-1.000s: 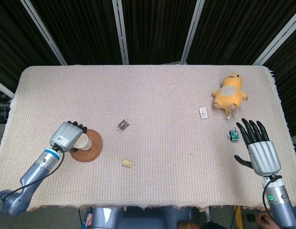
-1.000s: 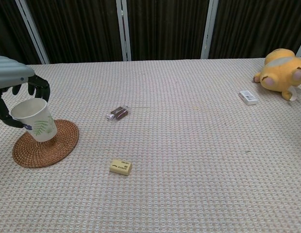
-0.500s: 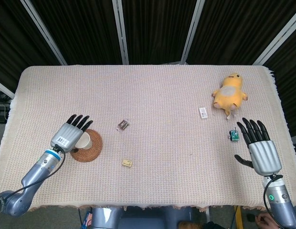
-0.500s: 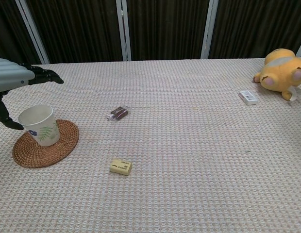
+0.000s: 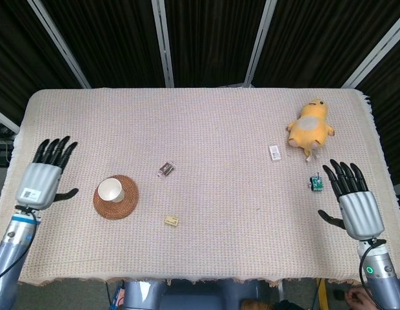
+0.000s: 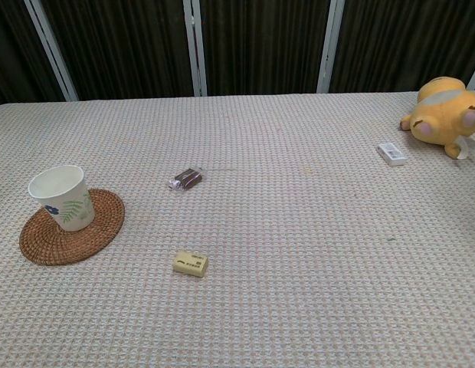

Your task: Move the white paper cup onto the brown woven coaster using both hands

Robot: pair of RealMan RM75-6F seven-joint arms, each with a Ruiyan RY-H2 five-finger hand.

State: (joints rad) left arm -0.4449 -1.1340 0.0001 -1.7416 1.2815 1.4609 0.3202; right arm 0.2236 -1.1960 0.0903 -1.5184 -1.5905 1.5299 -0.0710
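Note:
The white paper cup (image 5: 111,190) (image 6: 62,197), printed with a green leaf, stands upright on the brown woven coaster (image 5: 123,205) (image 6: 99,230) at the table's left front. My left hand (image 5: 43,179) hovers well to the left of the coaster, fingers spread, holding nothing; it shows only in the head view. My right hand (image 5: 353,199) stays near the right front edge, fingers spread and empty, also seen only in the head view.
A yellow plush toy (image 5: 310,128) (image 6: 446,105) lies at the back right, with a small white box (image 5: 275,152) (image 6: 392,154) beside it. A dark wrapped candy (image 5: 166,169) (image 6: 187,178) and a yellow eraser (image 5: 172,221) (image 6: 191,263) lie mid-table. A small green object (image 5: 315,183) sits by my right hand.
My left hand let go of the cup, opened, and drew away to the left, out of the chest view. The cup now stands upright on the coaster. The right hand barely moved.

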